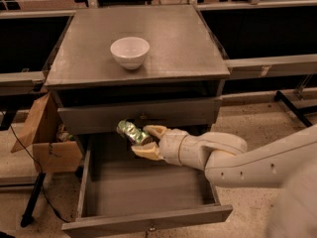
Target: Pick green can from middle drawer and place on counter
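I see the gripper (140, 141) over the back half of the open middle drawer (148, 195), its two pale fingers (153, 130) clamped on the green can (130, 132). The can is tilted, clear of the drawer's floor, with its upper end lying across the lower edge of the shallower drawer front (99, 118) above the middle drawer. My arm (237, 157) comes in over the drawer's right side. Above the drawer, the counter (173, 33) carries a white bowl (130, 52), upright and left of centre. A cardboard box (47, 143) sits on the floor just left of the drawer.
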`<state>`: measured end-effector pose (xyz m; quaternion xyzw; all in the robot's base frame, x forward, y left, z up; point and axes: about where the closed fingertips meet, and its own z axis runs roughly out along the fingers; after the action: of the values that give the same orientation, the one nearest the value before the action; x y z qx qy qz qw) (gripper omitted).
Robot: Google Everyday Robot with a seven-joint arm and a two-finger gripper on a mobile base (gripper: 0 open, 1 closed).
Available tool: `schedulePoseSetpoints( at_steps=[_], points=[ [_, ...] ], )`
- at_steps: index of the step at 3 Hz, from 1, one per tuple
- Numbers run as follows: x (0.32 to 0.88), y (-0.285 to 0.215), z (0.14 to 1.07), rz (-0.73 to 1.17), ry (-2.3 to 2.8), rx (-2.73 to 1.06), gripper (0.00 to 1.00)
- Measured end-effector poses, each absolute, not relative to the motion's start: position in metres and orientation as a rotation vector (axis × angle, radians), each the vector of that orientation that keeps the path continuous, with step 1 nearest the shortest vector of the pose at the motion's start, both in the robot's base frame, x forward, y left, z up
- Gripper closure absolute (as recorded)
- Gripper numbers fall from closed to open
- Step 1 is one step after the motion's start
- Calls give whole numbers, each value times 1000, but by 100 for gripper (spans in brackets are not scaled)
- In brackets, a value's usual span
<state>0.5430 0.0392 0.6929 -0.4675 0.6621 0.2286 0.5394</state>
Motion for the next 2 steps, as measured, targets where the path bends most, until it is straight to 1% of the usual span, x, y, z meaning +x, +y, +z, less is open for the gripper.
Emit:
schedulePoseSetpoints(
  at_steps=[1, 2],
  points=[
    [543, 34, 751, 497, 1569, -1056, 100],
    [549, 15, 812, 438, 1580, -947, 100]
  ],
)
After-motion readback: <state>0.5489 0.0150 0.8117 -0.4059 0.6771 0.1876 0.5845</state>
